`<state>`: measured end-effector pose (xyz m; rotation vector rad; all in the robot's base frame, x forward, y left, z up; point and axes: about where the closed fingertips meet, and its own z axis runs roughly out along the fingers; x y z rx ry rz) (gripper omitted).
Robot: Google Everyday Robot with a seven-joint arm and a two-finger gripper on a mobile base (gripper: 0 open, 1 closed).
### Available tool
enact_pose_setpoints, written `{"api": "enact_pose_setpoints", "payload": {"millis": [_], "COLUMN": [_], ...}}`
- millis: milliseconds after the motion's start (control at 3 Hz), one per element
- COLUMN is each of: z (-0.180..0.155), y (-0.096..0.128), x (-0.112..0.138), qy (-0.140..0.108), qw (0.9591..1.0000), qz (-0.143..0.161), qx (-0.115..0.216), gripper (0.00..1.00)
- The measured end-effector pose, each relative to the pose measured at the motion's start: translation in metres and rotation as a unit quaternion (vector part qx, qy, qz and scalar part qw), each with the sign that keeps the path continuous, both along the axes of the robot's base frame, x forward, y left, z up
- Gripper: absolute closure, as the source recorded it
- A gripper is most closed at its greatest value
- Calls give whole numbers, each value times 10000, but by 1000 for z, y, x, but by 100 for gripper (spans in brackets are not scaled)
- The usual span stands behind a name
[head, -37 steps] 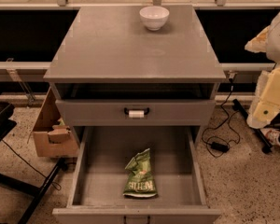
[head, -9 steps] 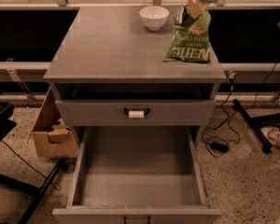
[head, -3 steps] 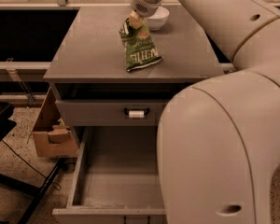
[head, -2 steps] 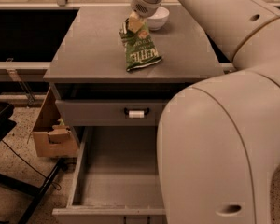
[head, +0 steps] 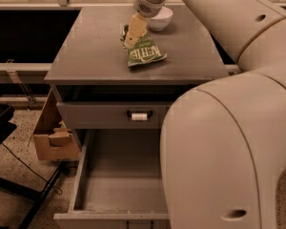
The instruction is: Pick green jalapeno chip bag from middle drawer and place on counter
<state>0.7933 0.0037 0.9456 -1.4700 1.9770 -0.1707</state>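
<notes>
Camera view looks down on the cabinet from the front, with my robot's arm (head: 229, 128) filling most of the right side and hiding the right part of the open drawer. The claw (head: 135, 31) is up at the back of the bench (head: 95, 46), right against the pinched top of the green jalapeno chip bag (head: 145, 54). From this angle I cannot tell whether the claw is spread or pinching the foil. The bag lies on the bench, slightly right of the middle, its wide end towards me and its white lettering face up. Just behind it, near the rear edge and partly behind the wrist, stands a small white bowl (head: 160, 18); bag and bowl sit close together, though I cannot tell whether they touch.

Below, the middle drawer (head: 124, 194) is pulled well out, and the part of its flat grey bottom that I can see is bare. Above it, a grey drawer front (head: 109, 114) carries a black handle with a white tag (head: 139, 116). Left of the cabinet, a cardboard box (head: 55, 137) leans against its side, over the speckled floor (head: 9, 204).
</notes>
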Motion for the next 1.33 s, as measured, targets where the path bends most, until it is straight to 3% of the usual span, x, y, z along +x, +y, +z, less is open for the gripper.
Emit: {"api": "enact_pose_setpoints", "payload": {"millis": [333, 667, 1000, 1333], "z": [22, 76, 143, 205], "y": [-6, -21, -43, -55], "x": [-8, -30, -77, -149], "qy": [-266, -1021, -2037, -3047], "qw": [9996, 9939, 9751, 9462], "qz": [-48, -356, -691, -757], "qx": [18, 208, 544, 781], "gripper": [0, 0, 0, 0]}}
